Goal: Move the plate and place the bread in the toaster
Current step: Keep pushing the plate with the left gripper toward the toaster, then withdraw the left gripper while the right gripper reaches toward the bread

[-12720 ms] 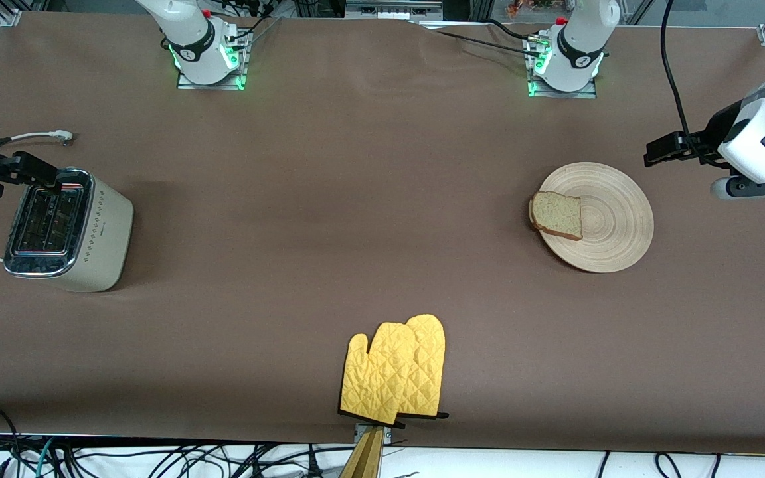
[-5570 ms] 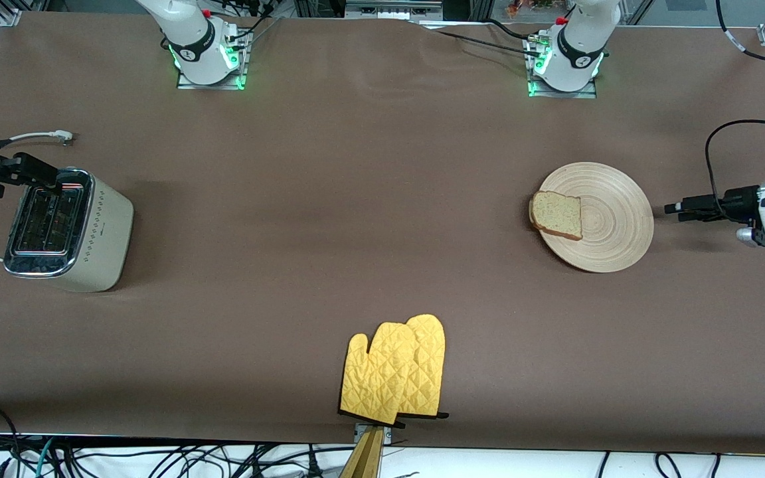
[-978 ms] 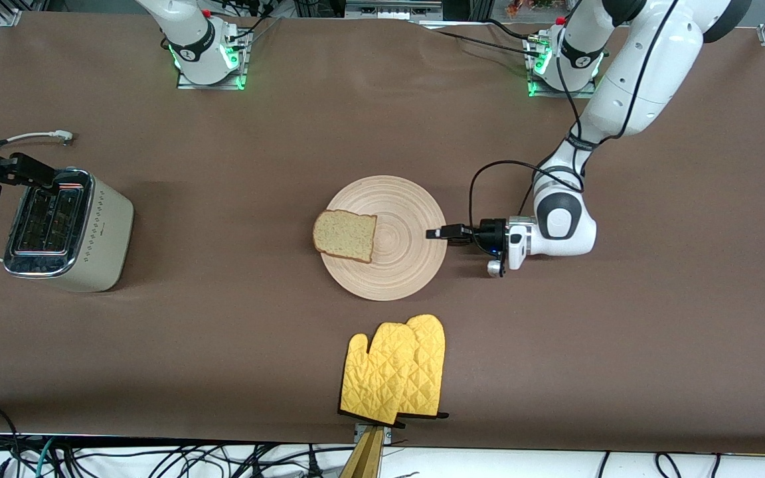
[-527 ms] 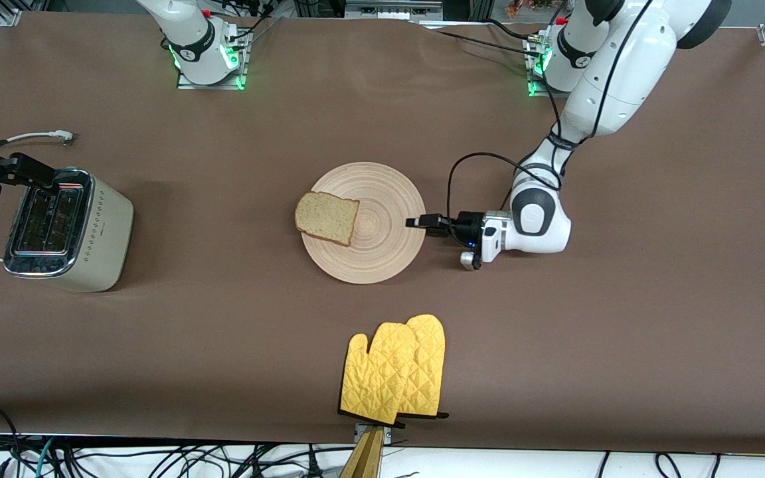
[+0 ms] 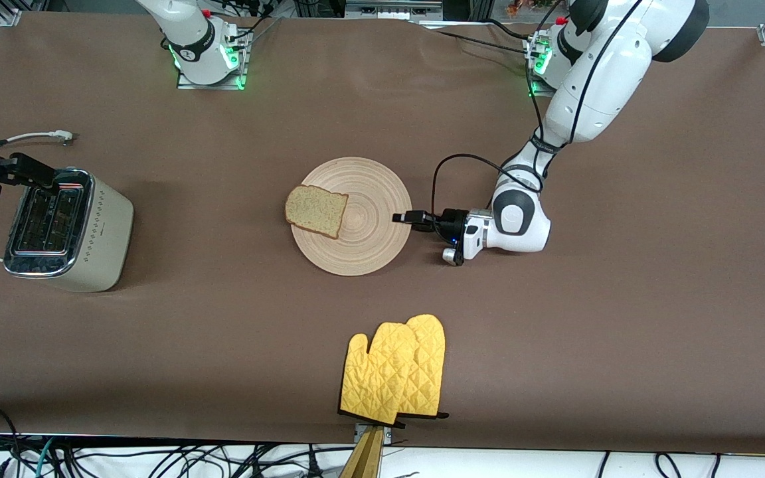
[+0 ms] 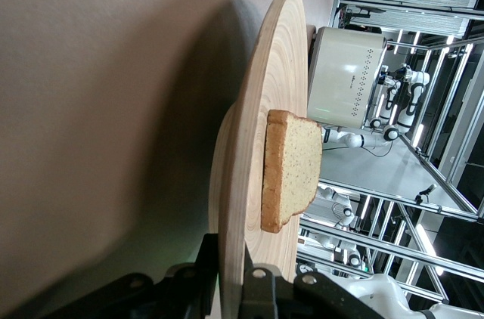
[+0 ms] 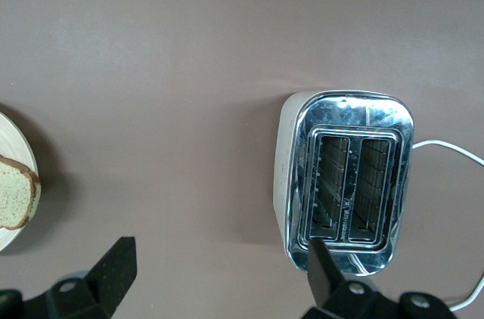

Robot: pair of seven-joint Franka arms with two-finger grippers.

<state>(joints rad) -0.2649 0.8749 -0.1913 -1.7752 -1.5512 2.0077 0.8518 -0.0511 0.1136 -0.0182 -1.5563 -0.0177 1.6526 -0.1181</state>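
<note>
Brown matting covers the whole table point(image 5: 236, 332), with aluminium framing and loose cables past its edges. Near the middle of the table sits the plate point(image 5: 362, 232), and the bread point(image 5: 316, 211) lies on its rim toward the right arm's end, one corner overhanging. The left gripper point(image 5: 401, 218) lies low at the plate's edge toward the left arm's end, its fingers clamped shut on the rim; in the left wrist view the two black fingers point(image 6: 257, 289) pinch the plate point(image 6: 257, 183) from above and below, with the bread point(image 6: 291, 171) on it. The toaster point(image 5: 70, 229) stands close to the table edge at the right arm's end, its white cord point(image 5: 37, 136) trailing toward the robots' edge. A small dark mark sits on its dotted side, too small to read in either the front or the left wrist view. The right gripper point(image 5: 37, 174) hangs over the toaster, largely cut off by the frame edge in the front view; the right wrist view shows its fingers point(image 7: 113, 266) spread wide and empty, with both slots of the toaster point(image 7: 348, 183) under it. A pair of yellow quilted oven mitts point(image 5: 396, 372) lies at the table edge nearest the front camera, about midway along it.
</note>
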